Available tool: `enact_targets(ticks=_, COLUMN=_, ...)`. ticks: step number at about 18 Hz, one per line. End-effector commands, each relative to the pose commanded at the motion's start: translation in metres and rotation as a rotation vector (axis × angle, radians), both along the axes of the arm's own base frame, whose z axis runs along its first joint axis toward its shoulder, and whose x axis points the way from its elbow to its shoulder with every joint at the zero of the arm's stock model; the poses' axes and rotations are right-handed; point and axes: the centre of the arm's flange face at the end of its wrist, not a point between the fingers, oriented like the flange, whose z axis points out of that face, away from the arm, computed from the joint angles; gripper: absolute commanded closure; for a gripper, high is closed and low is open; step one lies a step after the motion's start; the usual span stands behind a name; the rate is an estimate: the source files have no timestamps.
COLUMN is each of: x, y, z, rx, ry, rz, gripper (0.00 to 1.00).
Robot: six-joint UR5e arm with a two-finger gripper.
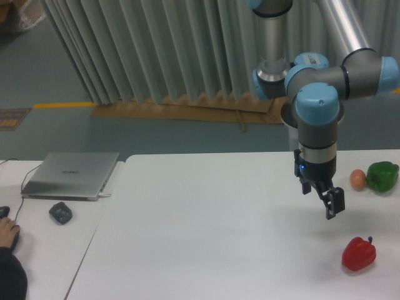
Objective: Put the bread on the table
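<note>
From my remote station, I see the arm [319, 94] reaching down over the right side of the table [206, 225], its gripper [330, 203] hanging above the white surface and clear of everything on it. The dark fingers [335, 201] stand apart with nothing between them. I cannot find the bread anywhere in this view; no golden-tan pastry shows on the tabletop or in the gripper. To the right of the gripper, near the far edge, a small brown egg [357, 179] sits just beside a green pepper [382, 175]. Nearer the camera, a red pepper [359, 253] lies on the table below and to the right of the gripper, apart from it. On the smaller desk [44, 250] at left, a closed grey laptop [70, 175] rests with a dark mouse [60, 213] near it, and a person's hand [7, 232] shows at the frame's left edge. Grey curtains [156, 50] hang behind.
</note>
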Motion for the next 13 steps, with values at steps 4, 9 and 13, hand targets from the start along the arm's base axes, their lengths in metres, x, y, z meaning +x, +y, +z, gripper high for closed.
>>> enact_targets(ticks=4, x=-0.007, y=-0.004, z=0.003, rx=-0.005, ry=0.012, rz=0.005, gripper=0.00)
enact_targets(ticks=9, x=-0.047, y=-0.028, z=0.009, rx=0.007, ry=0.028, rz=0.092, gripper=0.00)
enact_targets(ticks=13, x=-0.090, y=-0.062, z=0.013, rx=0.005, ry=0.036, rz=0.112, gripper=0.00)
